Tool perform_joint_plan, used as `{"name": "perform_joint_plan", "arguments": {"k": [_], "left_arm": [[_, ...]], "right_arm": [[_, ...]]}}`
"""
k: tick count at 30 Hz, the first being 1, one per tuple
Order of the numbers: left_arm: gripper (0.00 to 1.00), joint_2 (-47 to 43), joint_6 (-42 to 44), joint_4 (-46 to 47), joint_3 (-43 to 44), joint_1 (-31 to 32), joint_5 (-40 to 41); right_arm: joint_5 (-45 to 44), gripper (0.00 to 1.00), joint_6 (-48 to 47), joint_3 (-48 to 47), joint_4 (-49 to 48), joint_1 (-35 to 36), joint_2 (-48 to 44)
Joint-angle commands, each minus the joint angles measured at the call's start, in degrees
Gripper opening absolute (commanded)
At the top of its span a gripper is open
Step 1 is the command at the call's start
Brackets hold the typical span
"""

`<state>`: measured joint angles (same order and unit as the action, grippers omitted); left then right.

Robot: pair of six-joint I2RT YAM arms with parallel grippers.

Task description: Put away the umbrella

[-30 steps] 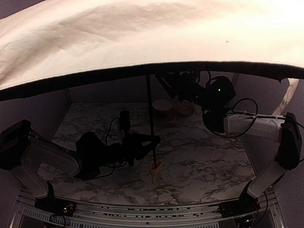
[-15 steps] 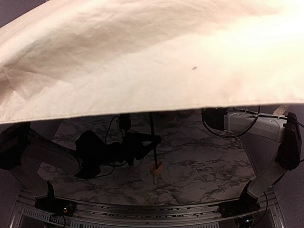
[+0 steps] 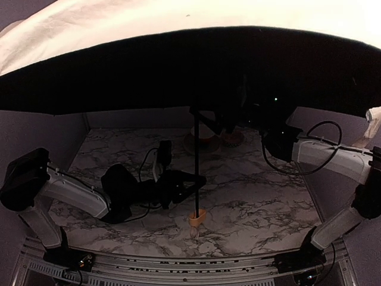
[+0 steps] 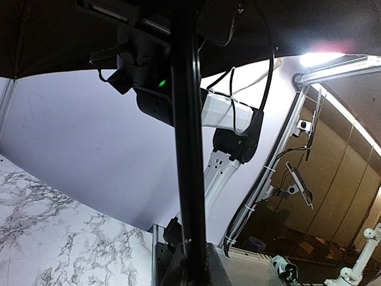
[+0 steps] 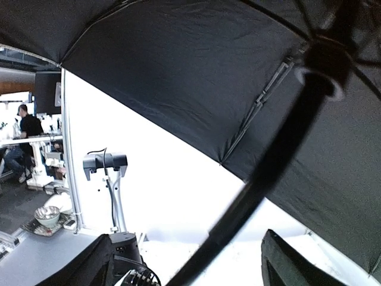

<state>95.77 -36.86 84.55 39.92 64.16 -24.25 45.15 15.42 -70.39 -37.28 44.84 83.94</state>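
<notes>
The umbrella stands open. Its cream canopy [image 3: 119, 27] with a black underside [image 3: 250, 65] fills the top of the overhead view. Its thin dark shaft [image 3: 195, 149] runs straight down to the tan handle [image 3: 197, 216] just above the table. My left gripper [image 3: 194, 180] is shut on the lower shaft [image 4: 187, 149]; the jaws clamp it at the bottom of the left wrist view. My right gripper [image 5: 186, 241] is open high under the canopy [image 5: 178, 71], with the shaft [image 5: 262, 173] passing slantwise between its spread fingers [image 5: 286, 262]. In the overhead view its tips are lost in the dark.
A red-and-white bowl on a grey plate [image 3: 202, 138] and a small brown object [image 3: 233, 138] sit at the back of the marble table [image 3: 256, 202]. Grey walls close the left and back sides. The right arm [image 3: 324, 156] reaches in from the right.
The canopy has swung from hanging low with its cream side up to tilting back, showing its black underside. The right gripper's fingers have spread wider. The left grip holds.
</notes>
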Motion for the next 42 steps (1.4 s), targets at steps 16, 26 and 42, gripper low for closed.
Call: {"name": "perform_joint_plan", "arguments": {"k": [16,26,42], "left_arm": [[0.27,0.6,-3.6,14.0,-7.1,-2.4,10.3],[0.68,-16.1,7.5,-18.8,-12.7,-2.4,26.5],[0.80,-15.0,6.6,-28.4,-6.7,-2.4,35.3]], "right_arm": [[-22.5,0.00,4.3,-9.2,12.3,5.5,7.2],[-47.9,0.00,2.5,-19.7,23.6,11.7,13.1],[-44.1,0.00,6.1,-46.7,43.1,9.7,29.1]]}}
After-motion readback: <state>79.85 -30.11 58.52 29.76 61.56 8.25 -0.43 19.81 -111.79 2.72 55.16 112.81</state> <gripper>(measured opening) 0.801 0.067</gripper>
